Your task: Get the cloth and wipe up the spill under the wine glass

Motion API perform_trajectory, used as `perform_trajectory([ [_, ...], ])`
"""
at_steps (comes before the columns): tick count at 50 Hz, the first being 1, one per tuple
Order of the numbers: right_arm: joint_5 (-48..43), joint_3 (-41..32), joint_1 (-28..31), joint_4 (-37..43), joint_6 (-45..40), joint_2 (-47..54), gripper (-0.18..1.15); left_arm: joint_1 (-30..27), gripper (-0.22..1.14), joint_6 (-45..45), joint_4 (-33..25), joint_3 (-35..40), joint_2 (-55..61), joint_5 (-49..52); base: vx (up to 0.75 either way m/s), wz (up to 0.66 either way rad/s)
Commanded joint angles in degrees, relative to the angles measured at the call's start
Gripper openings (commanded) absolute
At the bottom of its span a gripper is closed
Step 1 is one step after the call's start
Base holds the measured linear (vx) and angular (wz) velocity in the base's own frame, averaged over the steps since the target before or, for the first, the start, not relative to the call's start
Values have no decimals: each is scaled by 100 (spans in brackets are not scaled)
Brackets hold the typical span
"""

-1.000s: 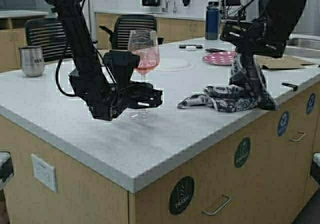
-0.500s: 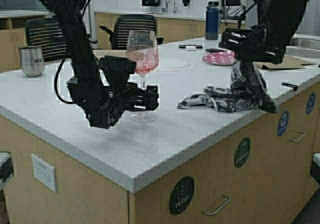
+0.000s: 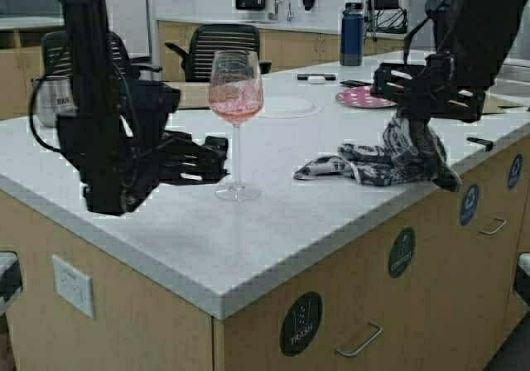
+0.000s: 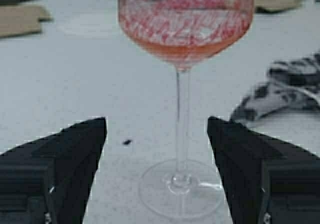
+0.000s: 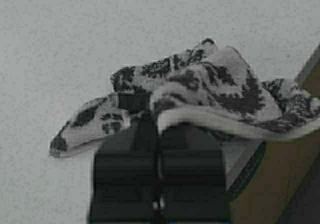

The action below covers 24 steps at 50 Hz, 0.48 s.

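A: Cloth [image 3: 383, 157], limp dark floral dish towel, pinched in right gripper [image 3: 411, 114]; rest trails on white counter [image 3: 248, 247] near its edge.

B: Left gripper [image 3: 217, 157] gapes beside tall clear stemmed wine glass [image 3: 236, 98]. Advise a low stem grip, lifted straight.

A: Pink plate [image 3: 363, 97], steel mug [image 3: 51, 99] well apart.

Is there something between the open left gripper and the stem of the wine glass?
Nothing visible. The left gripper is open and faces the wine glass, with only bare counter between. The cloth lies off to the side.
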State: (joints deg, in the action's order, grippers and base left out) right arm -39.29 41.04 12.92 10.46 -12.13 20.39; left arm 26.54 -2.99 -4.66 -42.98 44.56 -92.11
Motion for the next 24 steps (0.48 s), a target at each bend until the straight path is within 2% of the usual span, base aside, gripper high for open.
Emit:
perform_trajectory([
  [1, -18, 132, 378, -97, 53, -510, 6, 167, 95, 9, 9, -633, -642, -88, 0, 0],
  [10, 475, 149, 835, -220, 62, -976, 6, 413, 95, 9, -9, -1362, -1459, -9, 0, 0],
  [17, 1151, 53, 853, -334, 62, -1459, 6, 422, 95, 26, -9, -1775, -2268, 299, 0, 0],
  [24, 1301, 18, 853, -545, 53, -1942, 6, 422, 95, 26, -18, -1995, -3076, 554, 0, 0],
])
